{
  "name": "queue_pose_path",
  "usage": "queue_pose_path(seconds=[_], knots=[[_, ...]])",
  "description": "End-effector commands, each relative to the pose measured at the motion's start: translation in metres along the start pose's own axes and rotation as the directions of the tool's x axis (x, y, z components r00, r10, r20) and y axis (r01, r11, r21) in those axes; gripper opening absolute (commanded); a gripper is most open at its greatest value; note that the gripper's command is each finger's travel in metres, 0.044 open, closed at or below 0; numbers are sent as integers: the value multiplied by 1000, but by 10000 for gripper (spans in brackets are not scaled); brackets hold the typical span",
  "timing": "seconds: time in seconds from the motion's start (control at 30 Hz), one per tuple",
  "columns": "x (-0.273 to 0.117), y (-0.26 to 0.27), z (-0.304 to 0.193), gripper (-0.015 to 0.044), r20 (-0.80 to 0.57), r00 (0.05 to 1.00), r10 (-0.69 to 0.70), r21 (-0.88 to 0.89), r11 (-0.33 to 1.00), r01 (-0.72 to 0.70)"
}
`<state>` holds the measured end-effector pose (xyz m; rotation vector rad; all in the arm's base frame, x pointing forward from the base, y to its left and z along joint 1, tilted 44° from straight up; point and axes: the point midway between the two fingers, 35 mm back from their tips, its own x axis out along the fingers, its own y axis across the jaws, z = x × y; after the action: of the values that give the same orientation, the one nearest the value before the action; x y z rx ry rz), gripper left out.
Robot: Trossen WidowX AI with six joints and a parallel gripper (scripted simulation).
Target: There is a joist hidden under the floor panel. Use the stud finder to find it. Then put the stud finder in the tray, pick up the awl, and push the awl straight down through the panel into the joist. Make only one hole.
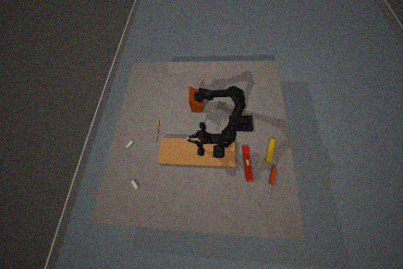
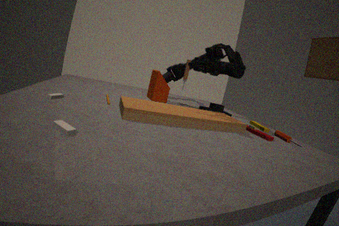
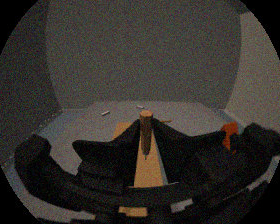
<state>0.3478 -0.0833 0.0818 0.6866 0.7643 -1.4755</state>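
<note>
My gripper [image 1: 189,139] [image 2: 187,65] [image 3: 146,121] is shut on the awl [image 2: 186,71] [image 3: 146,140] by its brown wooden handle. The awl's thin metal point hangs downward in the exterior view, clear of the surface. The floor panel [image 1: 175,152] [image 2: 175,115] [image 3: 148,175] is a long, light wooden slab. The gripper is raised above its back edge, left of its middle in the top view. The black tray [image 1: 250,128] is behind the panel's right end; a dark block [image 2: 216,107], apparently the stud finder, stands in it. No joist shows; it is hidden.
An orange block [image 1: 196,104] [image 2: 159,89] stands behind the panel by the arm's base. A red level [image 1: 247,158], a yellow tool [image 1: 271,150] and an orange screwdriver [image 1: 273,176] lie right of the panel. A pencil [image 1: 158,130] and two white pieces [image 1: 129,144] [image 1: 134,184] lie left.
</note>
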Motion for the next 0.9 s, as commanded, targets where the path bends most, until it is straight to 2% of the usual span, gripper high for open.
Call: queue_pose_path(seconds=[0.0, 0.2, 0.87], knots=[[-12, 14, -7, 0, 22, 1000, 11, 27, 1000, -12], [-26, 27, -21, 0, 41, 999, 20, 51, 998, -22], [-25, 29, -33, 0, 40, 999, 21, 52, 998, -23]])
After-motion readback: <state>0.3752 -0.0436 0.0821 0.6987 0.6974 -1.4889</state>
